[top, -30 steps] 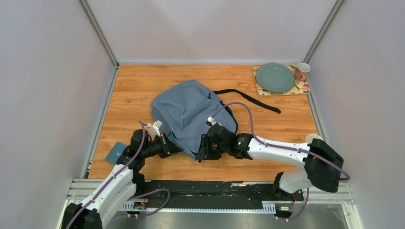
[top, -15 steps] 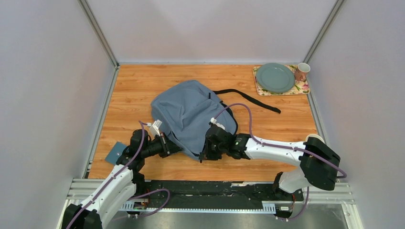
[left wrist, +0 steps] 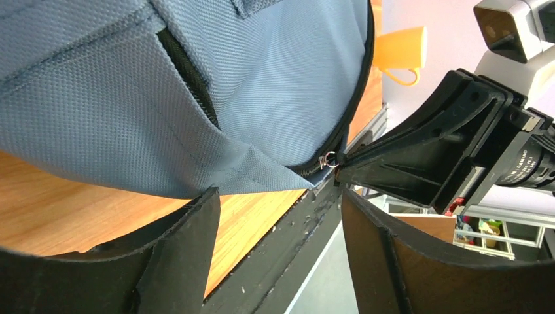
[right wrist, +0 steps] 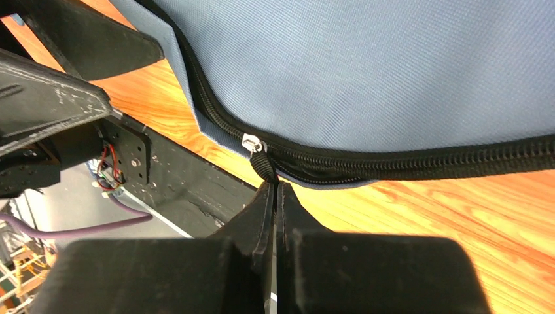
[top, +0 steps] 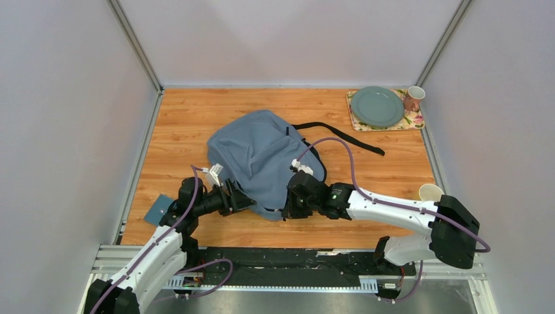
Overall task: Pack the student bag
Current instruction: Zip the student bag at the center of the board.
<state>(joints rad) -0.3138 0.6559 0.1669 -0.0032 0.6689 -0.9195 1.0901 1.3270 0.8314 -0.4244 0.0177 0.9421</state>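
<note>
We see the bag [top: 258, 157] lying mid-table [top: 190, 118], its zipped hem toward 6 o'clock. At the bag's 7 o'clock our left gripper [top: 241, 199] stands spread wide, grasping nothing. At 5 o'clock our right gripper [right wrist: 275, 193] is clenched on the black zip pull [right wrist: 262, 163].

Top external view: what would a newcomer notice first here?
The grey-blue student bag sprawls in the middle of the wooden table, its black strap trailing toward the far right. At its near edge the right gripper is shut on the zip pull, and the left gripper stands open at the bag's corner. A green plate sits on a floral mat in the far right corner.
</note>
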